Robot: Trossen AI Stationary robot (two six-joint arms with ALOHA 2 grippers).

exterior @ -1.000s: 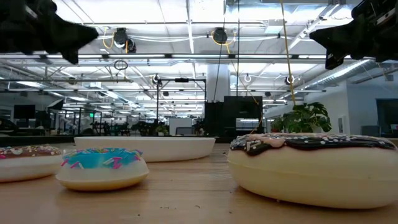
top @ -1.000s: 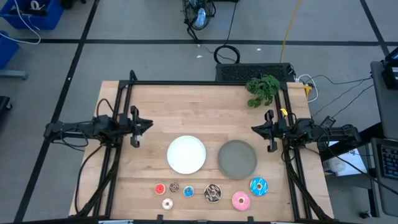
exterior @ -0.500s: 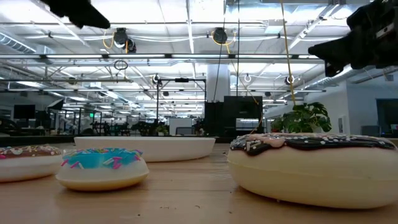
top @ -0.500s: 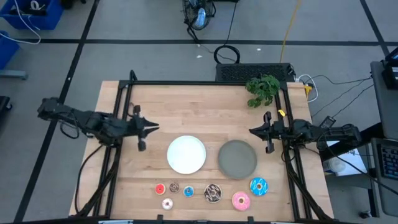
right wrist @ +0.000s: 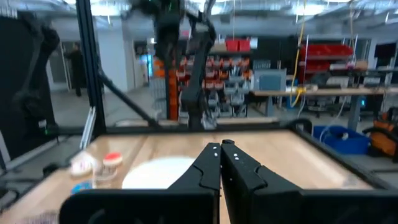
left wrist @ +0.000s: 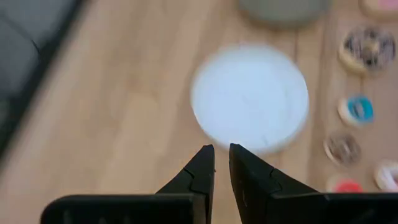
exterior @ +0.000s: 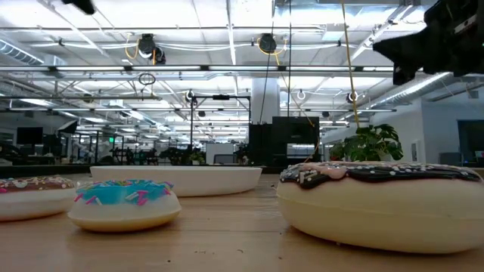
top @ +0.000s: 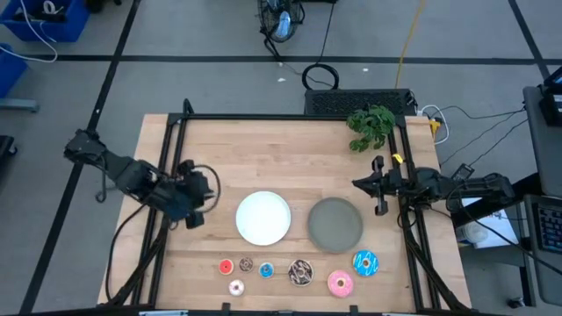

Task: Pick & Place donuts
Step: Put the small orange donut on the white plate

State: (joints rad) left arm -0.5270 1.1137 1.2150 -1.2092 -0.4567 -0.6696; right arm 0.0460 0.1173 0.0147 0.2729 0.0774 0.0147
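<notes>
Seven toy ring donuts are shown near the front edge of the tabletop (top: pixel 219 145): the tiny red donut (top: pixel 226 267), brown donut (top: pixel 246 263), blue donut (top: pixel 266 269) and pale pink donut (top: pixel 235 287), then the larger chocolate-drizzled donut (top: pixel 300 273), pink donut (top: pixel 340 283) and blue sprinkled donut (top: pixel 364 262). All appear to be light, rigid, smooth-glazed mouldings, so slipping is judged likelier than crushing. Each is best taken across the ring's outer sides; the tiny ones leave little margin. Behind them lie the white plate (top: pixel 263 218) and the grey plate (top: pixel 335 223), neither holding a donut. The left tool (left wrist: pixel 221 157) is held above the tabletop beside the white plate, its fingers almost together and gripping nothing. The right tool (right wrist: pixel 221 151) is parked at the right edge, closed and empty. A plant (top: pixel 370 125) is seen at the back.
</notes>
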